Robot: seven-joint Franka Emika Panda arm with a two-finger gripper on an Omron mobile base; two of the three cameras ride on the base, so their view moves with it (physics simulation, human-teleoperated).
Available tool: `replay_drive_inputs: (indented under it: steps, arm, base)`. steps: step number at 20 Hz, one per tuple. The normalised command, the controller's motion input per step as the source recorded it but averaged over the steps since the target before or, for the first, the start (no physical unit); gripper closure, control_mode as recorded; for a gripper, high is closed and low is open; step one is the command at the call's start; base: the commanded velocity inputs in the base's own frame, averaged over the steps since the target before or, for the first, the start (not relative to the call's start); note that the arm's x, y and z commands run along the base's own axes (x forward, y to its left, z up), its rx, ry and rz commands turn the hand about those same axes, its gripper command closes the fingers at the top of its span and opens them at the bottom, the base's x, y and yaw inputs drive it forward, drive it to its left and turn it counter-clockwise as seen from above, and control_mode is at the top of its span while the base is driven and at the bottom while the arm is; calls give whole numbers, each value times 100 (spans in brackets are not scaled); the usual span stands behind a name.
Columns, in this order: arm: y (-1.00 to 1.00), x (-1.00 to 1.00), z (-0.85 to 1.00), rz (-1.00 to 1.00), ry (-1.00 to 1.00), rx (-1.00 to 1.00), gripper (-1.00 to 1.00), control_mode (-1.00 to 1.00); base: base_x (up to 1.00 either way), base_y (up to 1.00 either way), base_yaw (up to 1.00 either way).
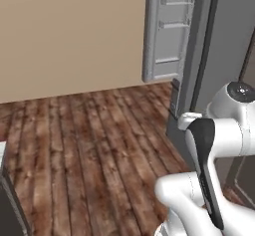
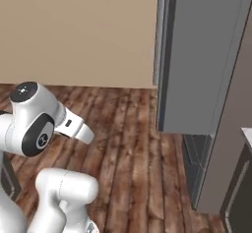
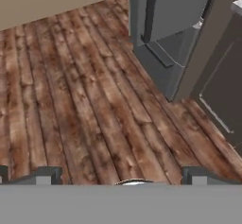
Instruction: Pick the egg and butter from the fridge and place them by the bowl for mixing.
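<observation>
Spread wide and empty, my gripper (image 3: 121, 175) hangs over bare floor with the fridge (image 3: 165, 34) at one o'clock, door open; egg and butter unseen, so driving closer risks clipping that door.

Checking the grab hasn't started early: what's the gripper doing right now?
Gripper: open, jaws wide apart, holding nothing, pointed at the wooden floor in front of the fridge.
</observation>
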Motion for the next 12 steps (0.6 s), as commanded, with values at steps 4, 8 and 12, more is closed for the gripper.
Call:
replay_drive_inputs:
  steps: [4, 8, 12]
  arm:
    - [0, 0, 0, 0, 0, 0, -100, 100]
    - [0, 0, 0, 0, 0, 0, -100, 100]
    - [0, 0, 0, 0, 0, 0, -100, 100]
  base:
    - [71, 54, -12]
    - [73, 49, -14]
    - [74, 46, -17]
